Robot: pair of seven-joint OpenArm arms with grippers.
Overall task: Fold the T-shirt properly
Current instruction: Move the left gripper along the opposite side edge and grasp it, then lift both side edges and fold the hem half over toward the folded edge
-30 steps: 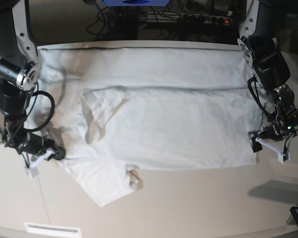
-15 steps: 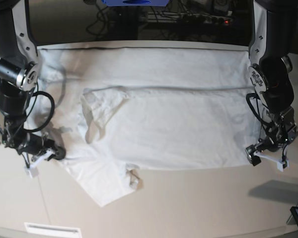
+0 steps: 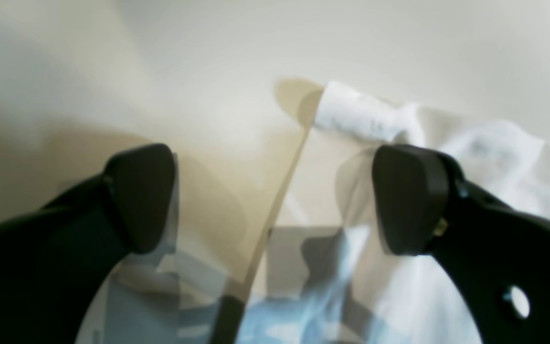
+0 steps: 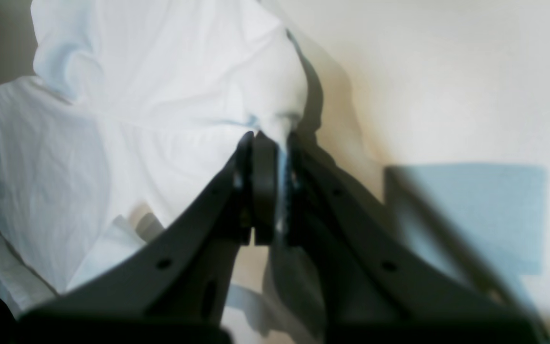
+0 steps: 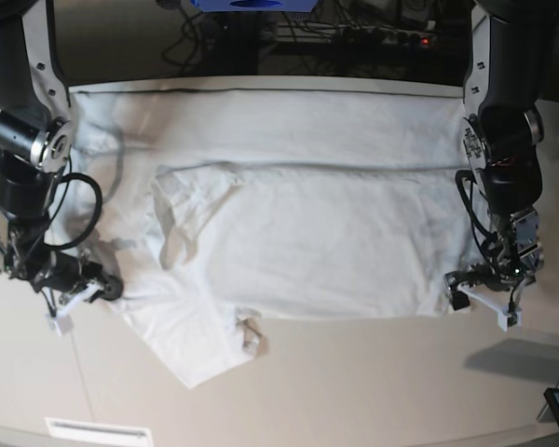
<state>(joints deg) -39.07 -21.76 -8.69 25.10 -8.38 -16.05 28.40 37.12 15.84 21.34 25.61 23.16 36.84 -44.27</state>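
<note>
A: Where's the T-shirt [image 5: 298, 233]?

B: Spread across the tabletop [image 5: 373, 382], partly folded. One sleeve lies doubled over the chest at the base view's left; a loose flap trails toward the near edge.

A: Right gripper [image 4: 270, 143]?

B: Low at the base view's left, at the shirt's edge. Wrist view shows the jaws pressed together with a pinch of white cloth caught between them. Fabric bunches just above the tips.

A: Left gripper [image 3: 275, 196]?

B: At the base view's right, by the shirt's near corner. Jaws spread wide, nothing between them. One black fingertip [image 3: 411, 198] sits over the cloth, the other over bare table. The hemmed corner lies just beyond the tips. Contact with the cloth — cannot tell.

A: Anything else?

B: Cables and a power strip [image 5: 382, 35] behind the table.
</note>
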